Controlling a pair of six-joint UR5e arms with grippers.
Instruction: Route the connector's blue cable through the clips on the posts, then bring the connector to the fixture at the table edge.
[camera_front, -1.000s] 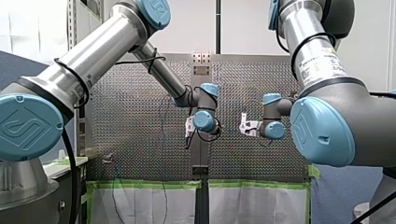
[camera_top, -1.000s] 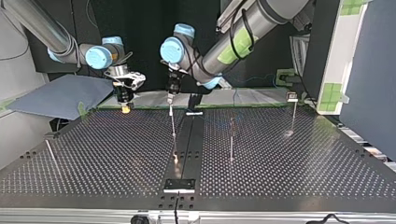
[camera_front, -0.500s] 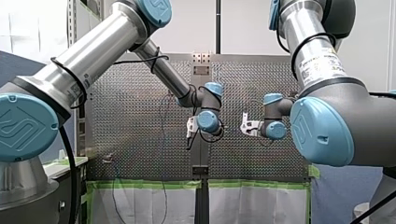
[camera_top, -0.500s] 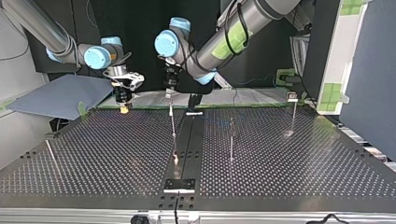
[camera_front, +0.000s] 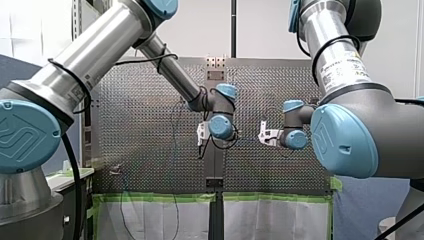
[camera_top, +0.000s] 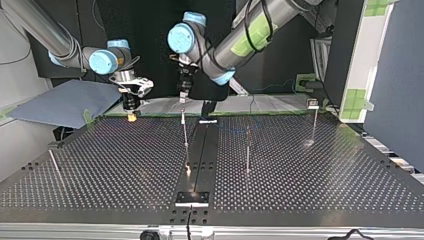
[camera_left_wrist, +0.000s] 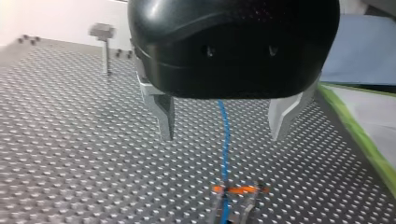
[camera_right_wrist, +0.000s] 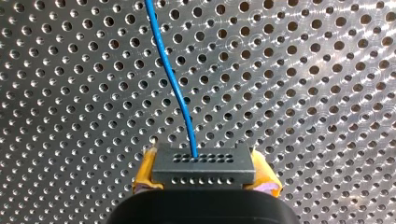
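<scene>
Right wrist view: my right claw (camera_right_wrist: 204, 179) is clamped on the dark connector (camera_right_wrist: 203, 164), yellow pads (camera_right_wrist: 145, 173) at either side of it. The blue cable (camera_right_wrist: 170, 74) leaves its face and runs ahead over the perforated table (camera_right_wrist: 303, 93). In the left wrist view my left claw (camera_left_wrist: 223, 138) is spread apart, the cable showing between its metal fingers (camera_left_wrist: 164, 112) and reaching an orange-marked clip (camera_left_wrist: 236, 190) ahead; a post (camera_left_wrist: 107, 58) stands far beyond.

Worktop (camera_top: 120, 160) in the top view: three upright posts obstruct passage, the centre post (camera_top: 185, 131), the middle-right post (camera_top: 247, 150) and the clip-topped far-right post (camera_top: 313, 125); a slanted rod (camera_top: 55, 165) stands at left. Bare plate between rod and centre post is open.
</scene>
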